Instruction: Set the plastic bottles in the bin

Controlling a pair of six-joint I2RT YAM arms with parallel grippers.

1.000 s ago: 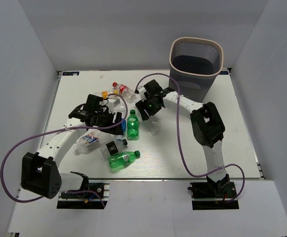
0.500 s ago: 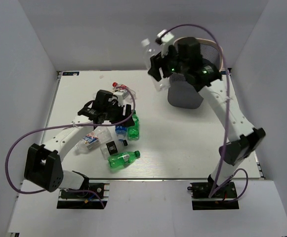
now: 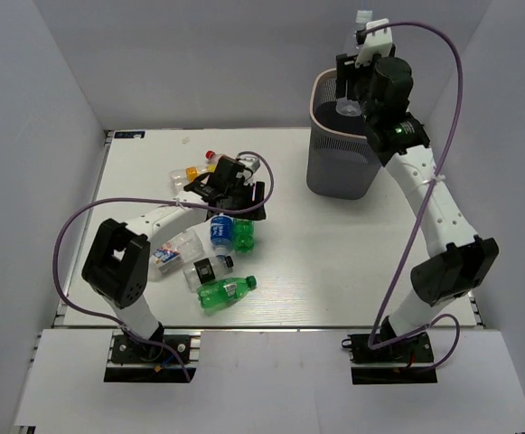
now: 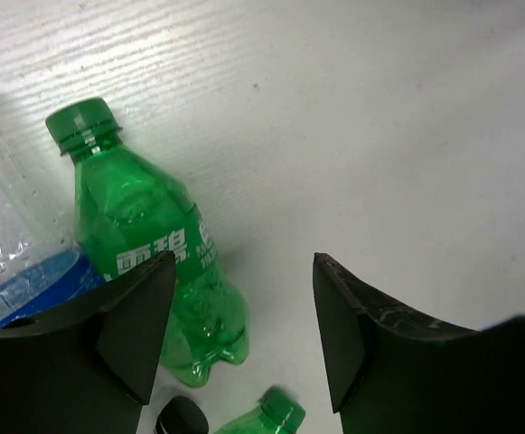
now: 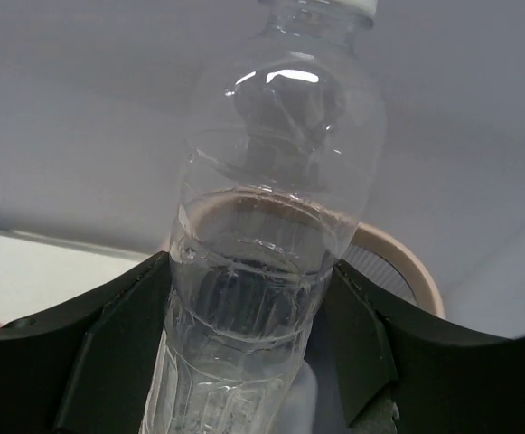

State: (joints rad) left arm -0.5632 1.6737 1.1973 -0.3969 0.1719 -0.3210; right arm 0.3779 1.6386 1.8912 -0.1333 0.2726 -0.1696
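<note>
Right gripper (image 5: 251, 303) is holding a clear plastic bottle (image 5: 271, 217) over the tall dark grey mesh bin (image 3: 339, 167).
Its fingers are pinching the bottle's lower body, cap up, above the bin's beige mouth. The left gripper (image 4: 239, 303), fingers spread, is hovering over a green plastic bottle (image 4: 149, 244) standing on the white table (image 3: 352, 253).

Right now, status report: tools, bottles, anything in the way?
Left tool open above green bottle. Right tool shut on clear bottle, over bin. Nothing blocking the drop.
</note>
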